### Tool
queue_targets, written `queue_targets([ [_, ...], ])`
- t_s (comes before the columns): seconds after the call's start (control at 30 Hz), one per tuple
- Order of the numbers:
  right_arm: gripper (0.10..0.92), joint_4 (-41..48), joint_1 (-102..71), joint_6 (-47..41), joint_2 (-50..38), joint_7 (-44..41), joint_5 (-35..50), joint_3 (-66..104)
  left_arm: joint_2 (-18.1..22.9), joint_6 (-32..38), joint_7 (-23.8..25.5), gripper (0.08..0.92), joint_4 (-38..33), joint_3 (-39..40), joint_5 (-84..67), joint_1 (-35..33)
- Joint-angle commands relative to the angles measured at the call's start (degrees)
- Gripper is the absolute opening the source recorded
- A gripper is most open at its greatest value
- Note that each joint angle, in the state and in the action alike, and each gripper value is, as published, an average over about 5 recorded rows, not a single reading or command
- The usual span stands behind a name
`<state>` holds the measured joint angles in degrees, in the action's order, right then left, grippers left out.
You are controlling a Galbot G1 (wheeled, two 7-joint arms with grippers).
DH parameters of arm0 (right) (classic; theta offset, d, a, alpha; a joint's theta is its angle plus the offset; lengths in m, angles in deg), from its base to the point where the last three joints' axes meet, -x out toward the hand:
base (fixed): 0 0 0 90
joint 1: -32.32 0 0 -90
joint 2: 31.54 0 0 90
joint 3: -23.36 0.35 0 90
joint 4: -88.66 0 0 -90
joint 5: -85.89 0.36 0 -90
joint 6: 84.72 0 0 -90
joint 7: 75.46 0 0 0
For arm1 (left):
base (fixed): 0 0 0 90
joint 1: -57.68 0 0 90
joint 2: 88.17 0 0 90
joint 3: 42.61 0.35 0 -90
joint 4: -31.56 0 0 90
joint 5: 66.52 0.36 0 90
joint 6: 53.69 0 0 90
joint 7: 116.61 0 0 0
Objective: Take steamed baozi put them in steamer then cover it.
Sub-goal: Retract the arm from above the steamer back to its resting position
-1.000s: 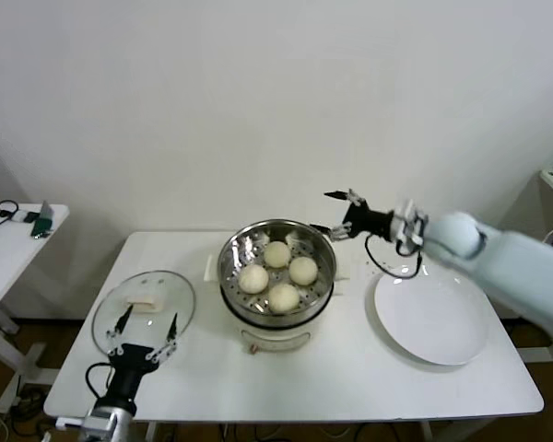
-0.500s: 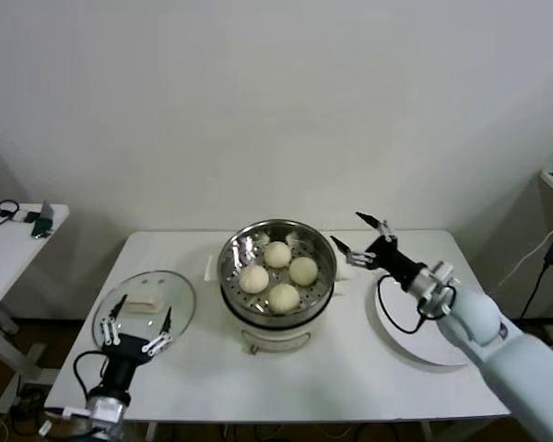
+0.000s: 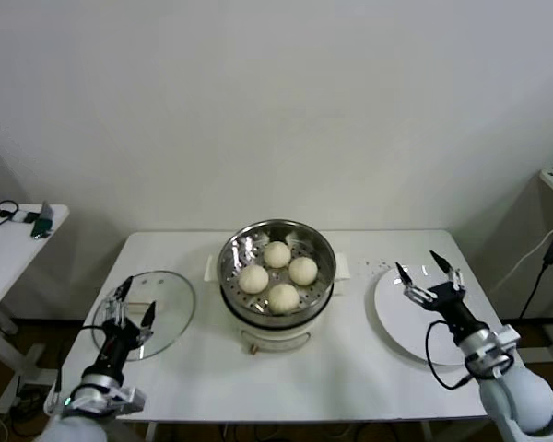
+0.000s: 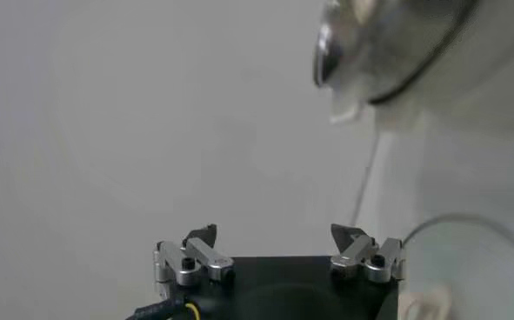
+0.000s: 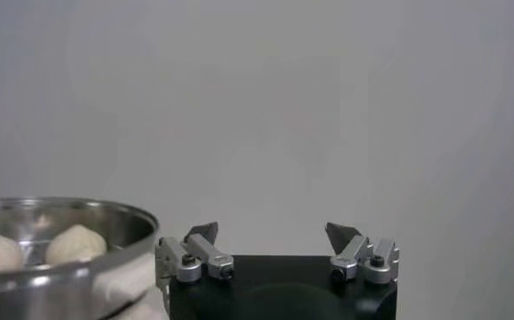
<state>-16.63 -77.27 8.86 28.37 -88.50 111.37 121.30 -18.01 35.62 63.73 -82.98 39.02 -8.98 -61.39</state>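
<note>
Baozi [image 3: 277, 273], all four of them, sit on the perforated tray inside the steamer [image 3: 277, 318], which stands uncovered at the middle of the white table [image 3: 350, 378]. From the right wrist view I can see two of the buns over the steel rim. I see the cover [image 3: 170, 308] lying flat on the table to the steamer's left, its cream handle partly hidden behind my left gripper [image 3: 128, 302]. That gripper hangs over the near part of the lid with its fingers spread apart, holding nothing; it doesn't touch the glass. My right gripper [image 3: 430, 273] is on the other side, above the bare white plate [image 3: 410, 331], well apart from the steamer, its fingers also spread wide and empty. At the far left edge stands a small side table [image 3: 14, 244] with a few small items on it.
</note>
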Motion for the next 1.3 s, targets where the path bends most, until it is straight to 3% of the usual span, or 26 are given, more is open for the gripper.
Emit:
queue_targets([
  [0.03,0.823,-2.05,-8.88,-2.24,8.96,-1.01,-4.1,6.45,-5.76,-3.04,-2.38,0.823,15.84,6.06,26.43,7.91],
  [0.77,0.823,-2.25,-9.21,-2.23,9.45,-1.67,-6.42,7.6,-2.76,-1.16,-7.02,0.823,35.55,6.99,26.93,21.58],
  [1.3,0.823,-1.53,-9.29,-1.86,9.68,-2.67,-6.68,8.42,-2.59,-1.04,-8.67,0.823,40.59,6.91,26.54,25.74],
])
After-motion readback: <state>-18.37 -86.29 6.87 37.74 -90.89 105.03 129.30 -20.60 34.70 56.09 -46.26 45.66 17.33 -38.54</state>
